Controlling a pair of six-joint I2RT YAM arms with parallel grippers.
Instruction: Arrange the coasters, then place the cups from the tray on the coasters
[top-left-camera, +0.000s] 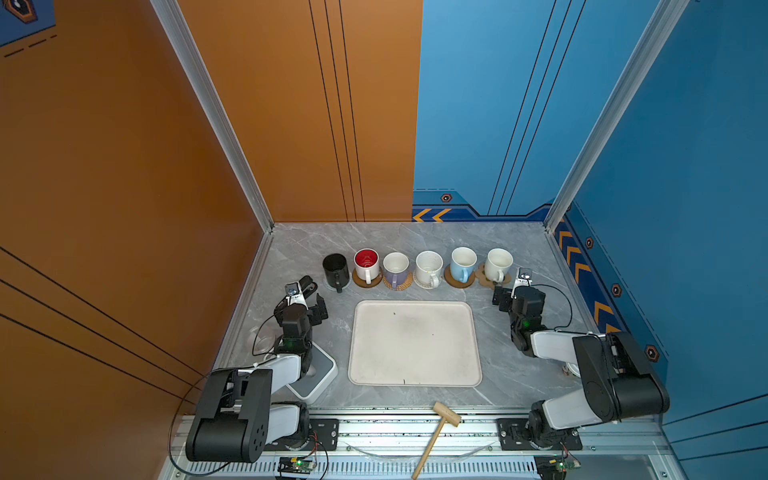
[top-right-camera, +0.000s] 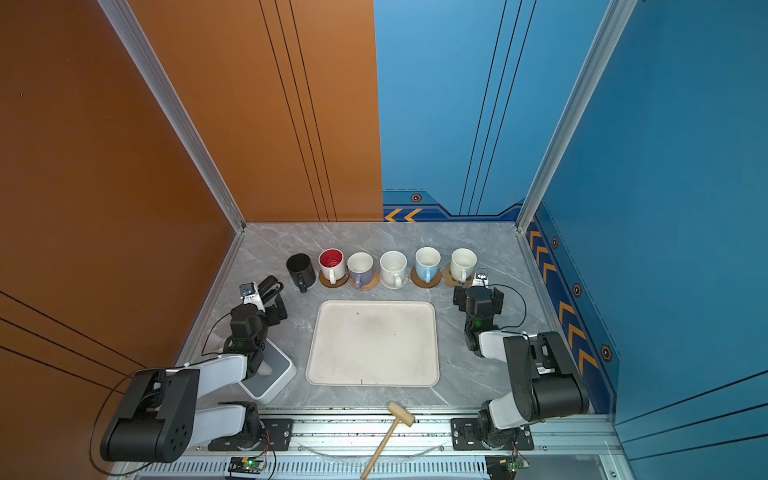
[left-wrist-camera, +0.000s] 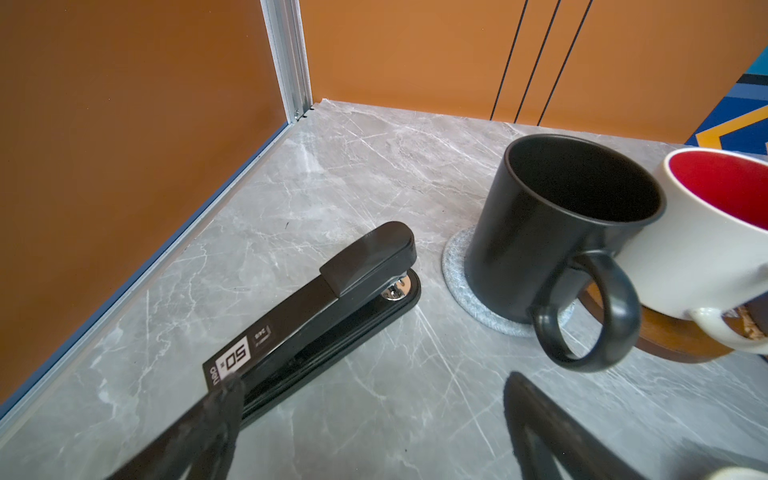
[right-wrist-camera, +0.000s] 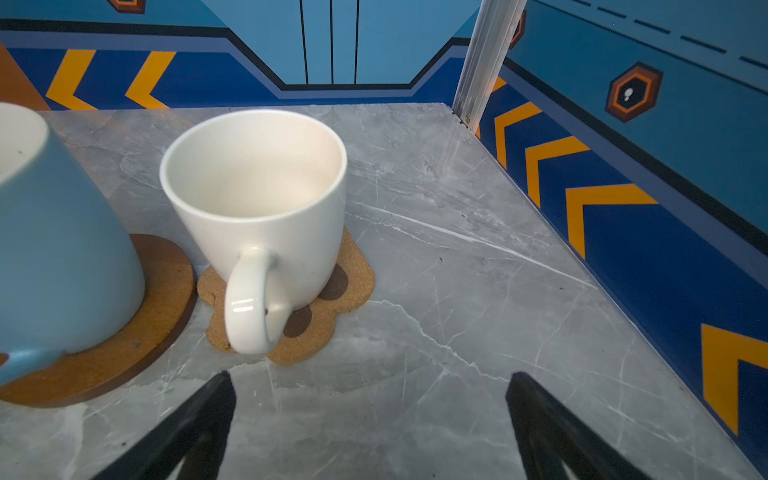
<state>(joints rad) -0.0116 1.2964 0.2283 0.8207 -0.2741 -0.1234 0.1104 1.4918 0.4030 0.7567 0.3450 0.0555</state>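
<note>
Six cups (top-left-camera: 428, 266) stand behind the bare tray (top-left-camera: 415, 345), each on its own coaster (top-left-camera: 457, 284), so I judge nothing is left to carry; left gripper (left-wrist-camera: 370, 395) and right gripper (right-wrist-camera: 372, 376) both have jaws apart, empty

Left wrist view: the red-inside mug (left-wrist-camera: 702, 253) runs off the frame edge, and I lose the tail of the stapler (left-wrist-camera: 332, 299) behind a blurred claw finger (left-wrist-camera: 195, 432). Right wrist view crops the light blue mug (right-wrist-camera: 62, 257). In a top view my left arm (top-left-camera: 284, 368) covers part of the white-and-grey device (top-left-camera: 322, 374).
</note>
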